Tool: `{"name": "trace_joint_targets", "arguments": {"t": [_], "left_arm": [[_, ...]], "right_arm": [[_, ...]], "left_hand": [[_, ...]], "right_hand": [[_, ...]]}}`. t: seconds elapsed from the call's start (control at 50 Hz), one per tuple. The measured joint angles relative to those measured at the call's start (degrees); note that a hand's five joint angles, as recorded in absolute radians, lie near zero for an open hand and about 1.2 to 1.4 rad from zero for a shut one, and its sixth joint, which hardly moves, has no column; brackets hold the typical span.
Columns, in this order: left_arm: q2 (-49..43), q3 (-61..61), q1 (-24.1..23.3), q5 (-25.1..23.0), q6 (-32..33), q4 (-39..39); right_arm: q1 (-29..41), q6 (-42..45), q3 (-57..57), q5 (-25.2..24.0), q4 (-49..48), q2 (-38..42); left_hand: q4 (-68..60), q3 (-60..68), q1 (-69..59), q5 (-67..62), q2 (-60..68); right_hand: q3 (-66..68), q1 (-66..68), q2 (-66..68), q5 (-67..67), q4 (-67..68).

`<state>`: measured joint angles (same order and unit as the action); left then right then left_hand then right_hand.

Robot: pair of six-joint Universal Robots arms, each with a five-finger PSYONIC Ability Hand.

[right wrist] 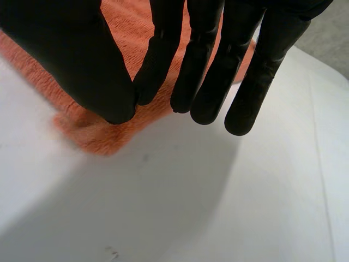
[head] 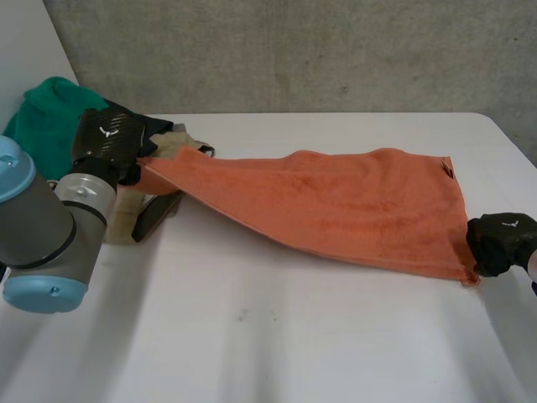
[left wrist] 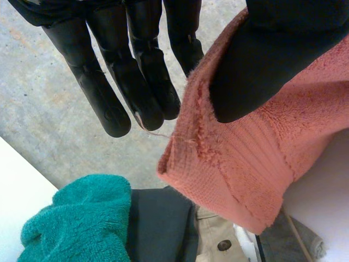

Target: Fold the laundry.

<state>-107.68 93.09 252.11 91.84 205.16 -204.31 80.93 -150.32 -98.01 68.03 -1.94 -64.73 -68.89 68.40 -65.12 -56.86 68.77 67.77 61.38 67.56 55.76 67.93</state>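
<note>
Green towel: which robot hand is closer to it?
Left. The left hand holds the orange towel beside the green towel; the right hand holds its other end, far across the table.

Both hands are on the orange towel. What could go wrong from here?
1. The left hand pinches the orange terry towel only near its corner, so a pull could slip it free.
2. The right hand holds just a corner tip.
3. The pile of green, dark and beige laundry lies under the left hand and may snag.
</note>
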Motion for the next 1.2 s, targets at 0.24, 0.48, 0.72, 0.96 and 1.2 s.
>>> {"name": "trace_joint_targets", "arguments": {"t": [0.24, 0.48, 0.72, 0.96, 1.2], "left_arm": [[13.0, 4.4, -0.3, -1.4, 2.1, 19.0], [15.7, 5.8, -0.2, -4.9, 4.5, 20.7], [5.4, -4.5, -0.5, -4.0, 4.2, 12.6], [-3.6, -14.0, -0.3, -0.9, 4.5, 12.9], [-6.3, -17.8, -0.2, 0.0, 4.5, 12.9]], "right_arm": [[-2.2, 15.4, 4.7, -0.4, 24.0, -13.9], [-2.8, 19.3, 2.1, -2.7, 23.5, -15.6], [1.0, 10.3, -6.4, -8.6, 1.8, -5.6], [1.0, 11.0, -3.4, -7.8, -1.1, 1.2], [1.4, 10.8, -0.7, -6.9, -2.7, 3.6]], "left_hand": [[0.0, 0.0, 0.0, 0.0, 0.0], [0.0, 0.0, 0.0, 0.0, 0.0], [0.0, 0.0, 0.0, 0.0, 0.0], [0.0, 0.0, 0.0, 0.0, 0.0], [0.0, 0.0, 0.0, 0.0, 0.0]], "right_hand": [[0.0, 0.0, 0.0, 0.0, 0.0], [-38.5, -33.6, -38.1, -36.1, -38.4], [-39.7, -34.7, -39.2, -37.8, -39.8], [-39.4, -34.5, -39.0, -37.5, -39.6], [-22.5, -20.3, -22.1, -22.9, -22.7]]}}
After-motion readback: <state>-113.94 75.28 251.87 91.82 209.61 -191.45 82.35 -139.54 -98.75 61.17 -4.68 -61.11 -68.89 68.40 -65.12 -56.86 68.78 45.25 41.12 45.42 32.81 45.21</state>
